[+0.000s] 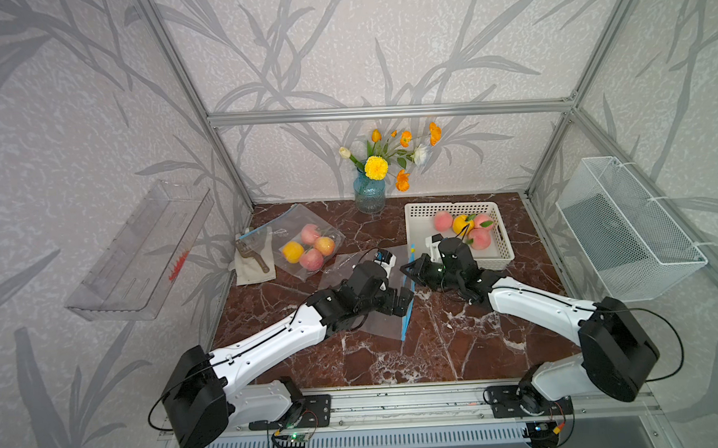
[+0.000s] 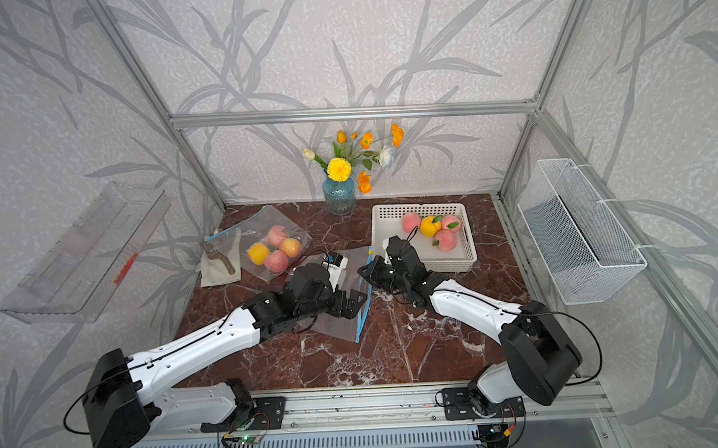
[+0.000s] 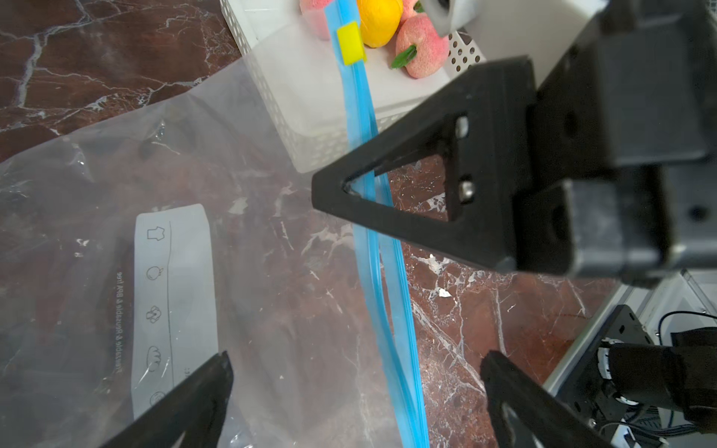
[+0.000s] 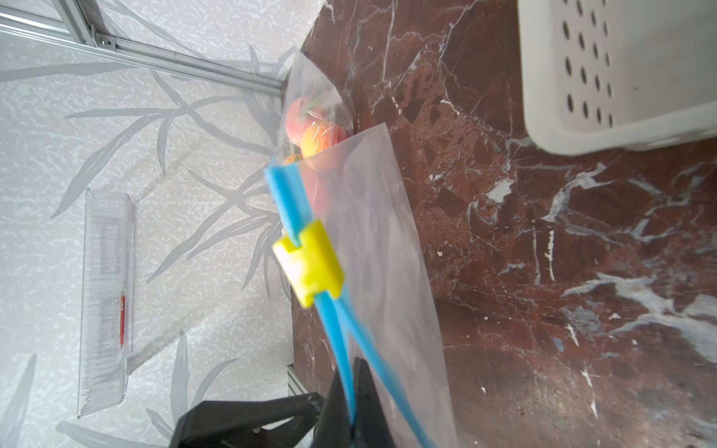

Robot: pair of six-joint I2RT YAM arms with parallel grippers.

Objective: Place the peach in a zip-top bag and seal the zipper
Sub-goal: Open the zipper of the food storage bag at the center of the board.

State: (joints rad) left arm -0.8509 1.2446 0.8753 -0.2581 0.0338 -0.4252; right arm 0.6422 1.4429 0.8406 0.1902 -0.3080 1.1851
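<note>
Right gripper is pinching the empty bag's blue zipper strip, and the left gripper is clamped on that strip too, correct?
Not quite. The left gripper is open: the left wrist view shows its jaws spread wide apart, gripping nothing. The right gripper is indeed pinching the empty bag's blue zipper strip.

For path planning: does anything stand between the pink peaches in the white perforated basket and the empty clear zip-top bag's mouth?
The right end effector, shut on the clear bag's blue zipper strip, and its wrist sit between the white basket and that mouth. Nothing else does.
</note>
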